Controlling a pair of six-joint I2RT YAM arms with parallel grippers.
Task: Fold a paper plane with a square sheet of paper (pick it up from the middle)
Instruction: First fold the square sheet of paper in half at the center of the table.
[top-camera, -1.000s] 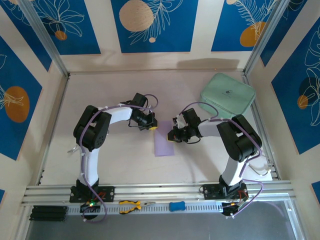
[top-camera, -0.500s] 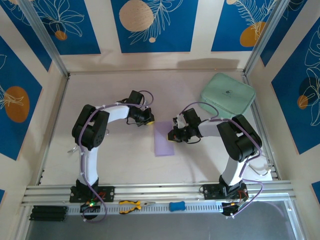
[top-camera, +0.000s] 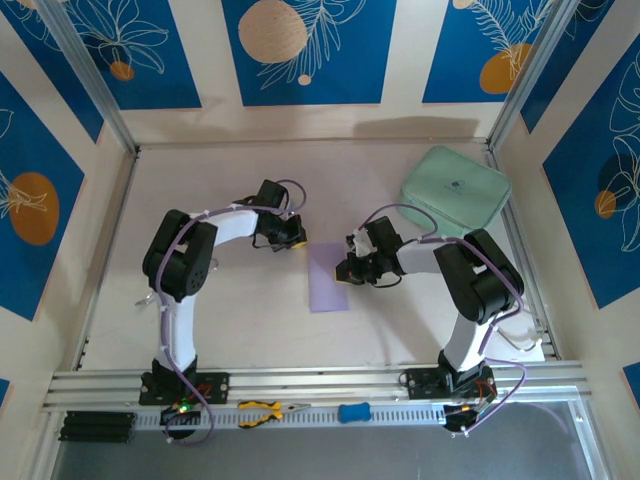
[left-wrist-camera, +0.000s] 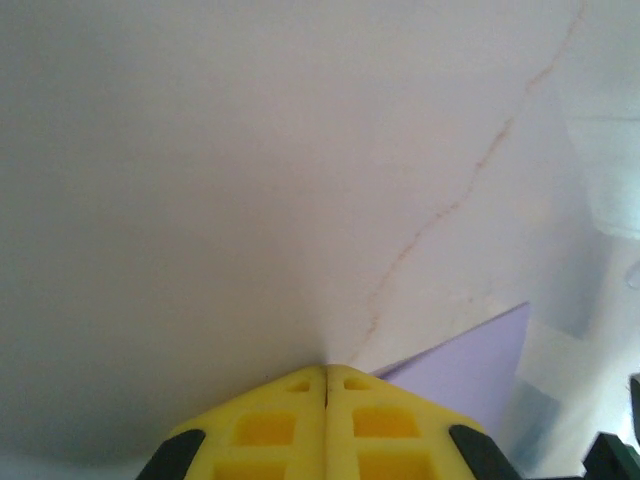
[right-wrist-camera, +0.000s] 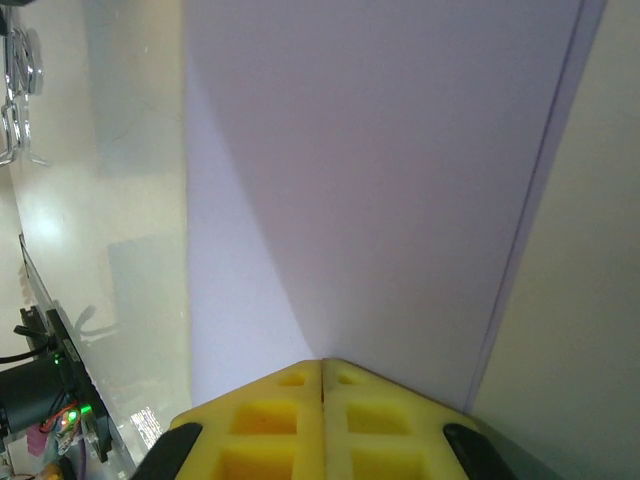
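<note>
Both pairs of jaws are closed, pads together, with nothing between them.

The left gripper (top-camera: 296, 240) has its tip over bare table (top-camera: 230, 300). The square sheet of paper (top-camera: 327, 285) lies just right of those jaws, with one corner next to the tip in the left wrist view.

The right gripper (top-camera: 345, 270) has its closed tip over the sheet's right side. The paper spreads out ahead of the jaws, and a long layered edge runs just right of the tip. The sheet reads as a narrow rectangle, so it is probably folded in half once.

Risks:
- I can't tell whether the right tip is pressing on the paper or just hovering over it. If it is pressing, any sideways travel drags the thin sheet or wrinkles it instead of creasing it.
- Nothing pins the left side, so the sheet can pivot around the right tip. The layers would then slip and the next crease would come out skewed, giving a crooked plane.
- If the left tip sweeps right, it catches that corner and dog-ears it.
- Picking the flat paper up means opening the jaws first. A pinch against the table may take only the top layer, or scrape and miss.
</note>
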